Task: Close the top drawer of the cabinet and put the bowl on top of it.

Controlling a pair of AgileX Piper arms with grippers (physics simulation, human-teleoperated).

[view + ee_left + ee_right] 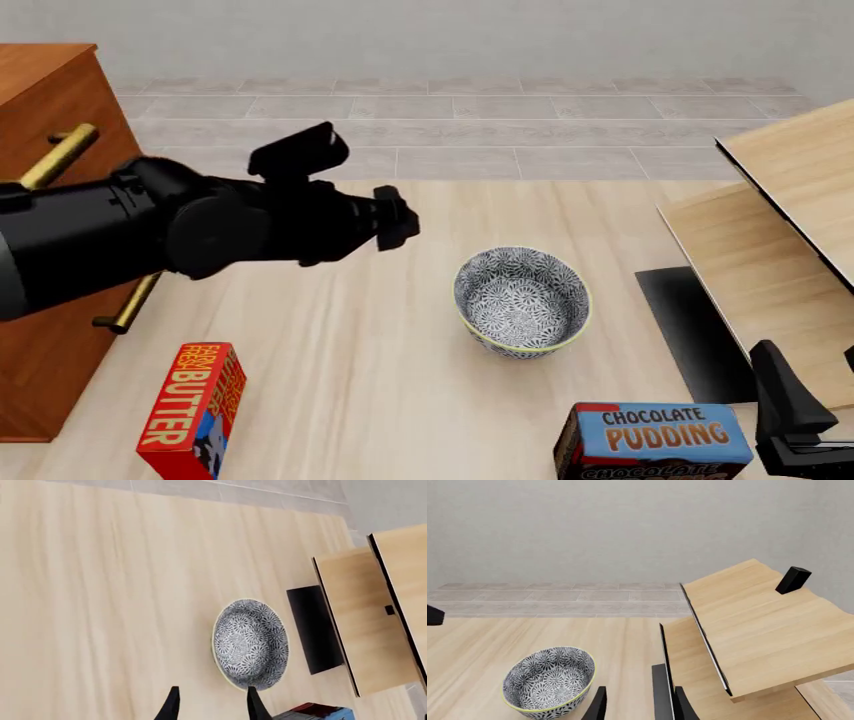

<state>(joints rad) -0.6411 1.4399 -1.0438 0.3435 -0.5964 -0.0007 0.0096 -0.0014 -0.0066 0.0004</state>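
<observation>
1. At the bottom edge of the front view sit the butter box at lower left and the chocolate pudding box at lower right; neither belongs to your job, so I judge them only obstacles to steer round.
2. Your right gripper waits low in the bottom right corner beside the pudding box. Its wrist view shows two dark fingertips set apart with nothing between them, so it is open and empty, parked out of the way.
3. The bowl stands upright on the table, centre of the front view, rim up, touched by nothing.
4. Your left gripper hangs above the table, upper left of the bowl. Its fingertips are parted and hold nothing; the bowl lies just ahead of them, which suits a grab at the rim.
5. The cabinet fills the left edge. One brass handle juts out at upper left; your arm hides most of the front, so you cannot tell whether the top drawer is shut.
6. The pale wood furniture stands at the right edge.
</observation>
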